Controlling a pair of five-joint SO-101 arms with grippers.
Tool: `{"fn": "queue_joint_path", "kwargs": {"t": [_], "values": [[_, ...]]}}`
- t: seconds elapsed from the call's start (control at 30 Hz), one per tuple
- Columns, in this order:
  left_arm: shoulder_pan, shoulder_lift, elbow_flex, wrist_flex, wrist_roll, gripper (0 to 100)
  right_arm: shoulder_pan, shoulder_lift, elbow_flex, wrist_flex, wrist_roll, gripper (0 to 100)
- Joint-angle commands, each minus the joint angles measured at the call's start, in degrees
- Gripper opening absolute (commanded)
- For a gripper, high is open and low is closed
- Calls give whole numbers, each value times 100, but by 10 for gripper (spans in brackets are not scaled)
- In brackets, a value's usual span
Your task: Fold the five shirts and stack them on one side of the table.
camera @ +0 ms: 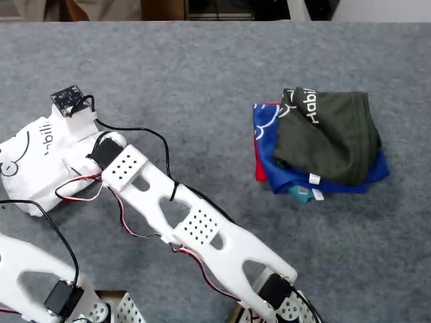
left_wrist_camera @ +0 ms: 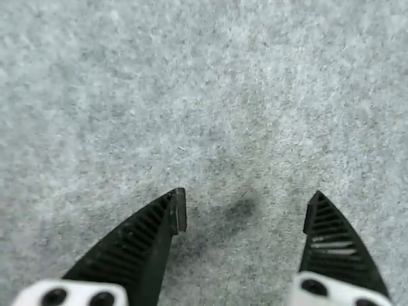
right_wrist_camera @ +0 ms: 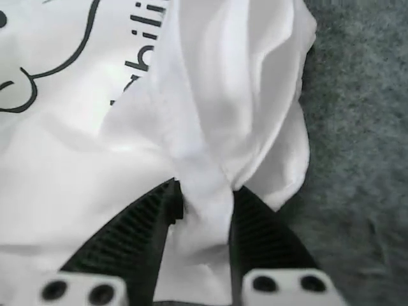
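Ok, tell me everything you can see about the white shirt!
The white shirt is soft, crumpled cloth with black curvy line drawings and black lettering on it. It lies mostly folded into a compact packet on the grey table, at the left side in the high view and well apart from the stacked shirts. The right claw is shut on a raised fold of its cloth.

Diffuse, even light is falling across the table. The shirt stack toward the right edge is casting a thin, soft shadow along its near side. The white shirt at the left edge is reading very bright, its folds shading pale grey. A small soft shadow is lying on the table between the fingers of the left gripper.
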Motion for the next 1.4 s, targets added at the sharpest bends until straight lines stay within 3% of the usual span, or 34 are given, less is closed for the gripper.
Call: {"fn": "queue_joint_path", "kwargs": {"t": [0.0,0.37,0.5,0.9,1.03,1.2,1.37], "values": [[-18,-101,-237,18,18,303,-119,-66,-48,97,237,34],[-18,-101,-237,0,18,303,48,-31,-391,70,554,5],[-18,-101,-237,0,18,303,242,84,-286,-422,615,9],[360,-154,-290,193,0,304,796,101,-295,-387,255,207],[712,-338,-826,818,-202,302,1024,-22,-752,26,299,232],[1477,-585,-2163,1758,-695,302,857,-215,-1631,976,1134,235],[1960,-1226,-1943,1952,-1099,301,752,-620,-1587,1495,1908,235]]}}
